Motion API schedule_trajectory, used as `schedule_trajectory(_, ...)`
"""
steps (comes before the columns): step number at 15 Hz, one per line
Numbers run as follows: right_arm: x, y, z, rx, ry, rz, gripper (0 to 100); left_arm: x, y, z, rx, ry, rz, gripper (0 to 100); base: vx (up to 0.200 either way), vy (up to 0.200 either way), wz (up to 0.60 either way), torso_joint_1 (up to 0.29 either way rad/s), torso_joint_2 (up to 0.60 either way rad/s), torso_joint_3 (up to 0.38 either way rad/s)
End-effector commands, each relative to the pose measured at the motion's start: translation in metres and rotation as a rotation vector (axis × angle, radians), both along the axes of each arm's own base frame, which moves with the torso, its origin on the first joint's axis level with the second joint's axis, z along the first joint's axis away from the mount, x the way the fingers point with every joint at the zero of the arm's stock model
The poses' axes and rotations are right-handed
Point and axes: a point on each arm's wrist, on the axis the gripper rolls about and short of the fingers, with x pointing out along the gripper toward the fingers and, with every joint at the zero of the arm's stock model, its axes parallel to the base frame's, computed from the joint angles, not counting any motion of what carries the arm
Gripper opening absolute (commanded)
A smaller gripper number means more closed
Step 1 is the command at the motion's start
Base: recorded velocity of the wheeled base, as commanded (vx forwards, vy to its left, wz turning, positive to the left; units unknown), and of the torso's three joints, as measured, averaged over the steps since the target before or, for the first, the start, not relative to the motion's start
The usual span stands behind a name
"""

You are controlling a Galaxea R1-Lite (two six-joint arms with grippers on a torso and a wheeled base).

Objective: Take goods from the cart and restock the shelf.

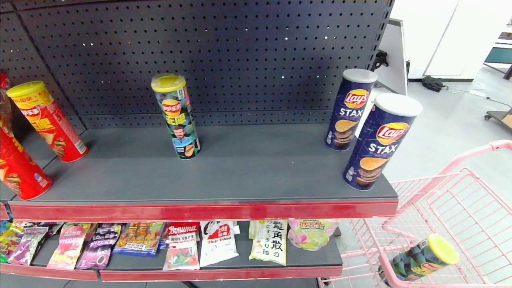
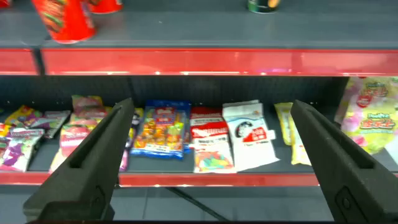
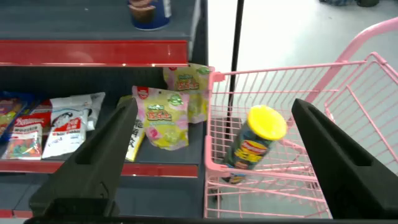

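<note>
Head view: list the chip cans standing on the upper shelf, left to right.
near red can → yellow-lidded red can → green can → rear blue can → front blue can

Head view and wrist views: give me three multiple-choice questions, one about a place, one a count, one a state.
1. Where is the lying can? A. in the cart B. on the lower shelf C. on the floor
2. How many blue cans stand on the top shelf? A. one B. two C. three
3. The right claw is: A. shut on a can B. open C. shut, empty
Answers: 1 A, it lies inside the cart; 2 B, both stand at the shelf's right end; 3 B, its jaws stand wide apart, holding nothing.
</note>
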Motion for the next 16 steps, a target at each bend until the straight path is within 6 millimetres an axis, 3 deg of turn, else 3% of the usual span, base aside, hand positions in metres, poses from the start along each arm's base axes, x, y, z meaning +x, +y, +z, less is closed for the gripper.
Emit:
schedule_trajectory(1, 0.0, 0.0, 0.0001, 0.0, -0.001, 0.0, 100, 0.0001, 0.0, -0.0001, -0.001, 0.002, 0.0, 100, 0.0, 0.0, 0.0, 0.0, 0.0, 0.0)
schedule_trajectory(13, 0.0, -0.0001, 0.0001, 0.003, -0.001, -0.002, 100, 0.0001, 0.0, 0.0, 0.0, 0.001, 0.0, 100, 0.0, 0.0, -0.55, 0.003, 0.0, 0.001)
schedule_trajectory(16, 0.0, -0.0001, 0.0001, 0.0, -0.001, -0.002, 100, 0.0001, 0.0, 0.0, -0.001, 0.001, 0.0, 100, 0.0, 0.0, 0.0, 0.0, 0.0, 0.0)
